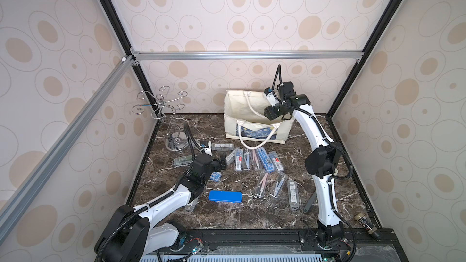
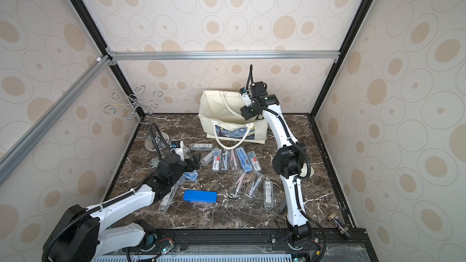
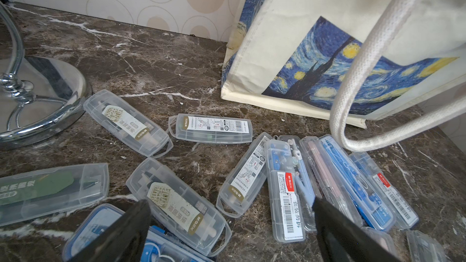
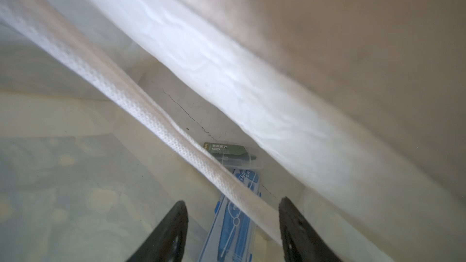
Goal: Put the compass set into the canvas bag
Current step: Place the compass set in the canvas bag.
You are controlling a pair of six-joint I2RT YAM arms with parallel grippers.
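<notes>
1. The canvas bag [image 1: 234,112] stood upright at the back of the counter [image 1: 252,218], mouth open, with its starry print facing the arm bases.
2. The right tool [image 4: 233,202] was down inside the bag's mouth. In the right wrist view its jaws stood apart and I saw neither finger touching anything.
3. The compass set [image 4: 232,228], a clear case with a blue insert, was inside the bag directly below that tool. It sat in the gap between the fingers but clear of both. I couldn't tell whether it lay flat on the bag's bottom.
4. One rope handle [image 4: 151,122] of the bag hung slantwise across the compass set.
5. A green-labelled case [image 4: 227,151] lay deeper in the bag, just past the far end of the compass set.
6. The left tool [image 3: 229,201] hovered low over the loose cases in front of the bag, off its left corner. Its jaws were spread wide with nothing gripped.
7. A row of clear cases [image 1: 254,160] lay just in front of the bag, near its hanging front handle loop.
8. A blue box [image 1: 225,196] lay farther out from the bag than that row.
9. A chrome stand [image 1: 174,132] stood to the left of the bag, well apart from it.
</notes>
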